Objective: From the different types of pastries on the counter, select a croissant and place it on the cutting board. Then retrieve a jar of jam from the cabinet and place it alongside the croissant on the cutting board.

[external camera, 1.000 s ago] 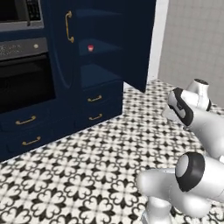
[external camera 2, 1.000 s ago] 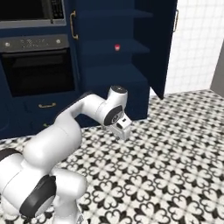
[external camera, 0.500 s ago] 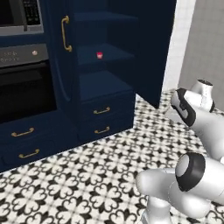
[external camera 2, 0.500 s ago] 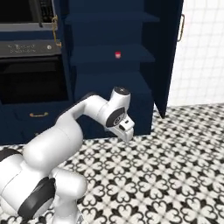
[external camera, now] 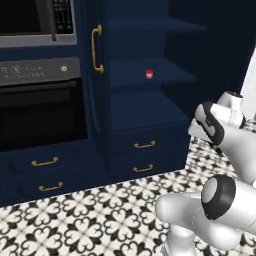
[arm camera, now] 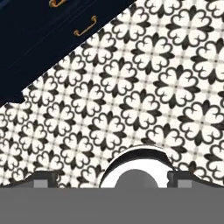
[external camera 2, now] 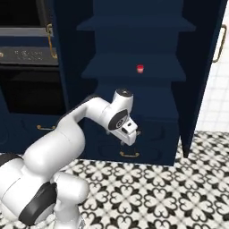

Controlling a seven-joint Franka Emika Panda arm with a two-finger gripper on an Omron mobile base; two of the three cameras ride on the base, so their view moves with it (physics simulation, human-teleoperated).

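- One jar of jam [external camera: 149,74] stands on a middle shelf of the open cabinet [external camera: 150,107], seen from both base views.
- Hand view adds the gripper [arm camera: 113,178], spread wide and empty, over patterned floor [arm camera: 153,87] beside the cabinet's drawers.

The white arm is folded low, wrist bent downward (hand facing the floor); the gripper [arm camera: 112,177] has its jaws spread wide, empty.

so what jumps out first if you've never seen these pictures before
The tiny jar of jam with its bright red lid, alone on a middle shelf of the open dark navy cabinet. Next, the busy black-and-white patterned floor below it. The white arm is folded low before the drawers, its open tool pointing down at the tiles.
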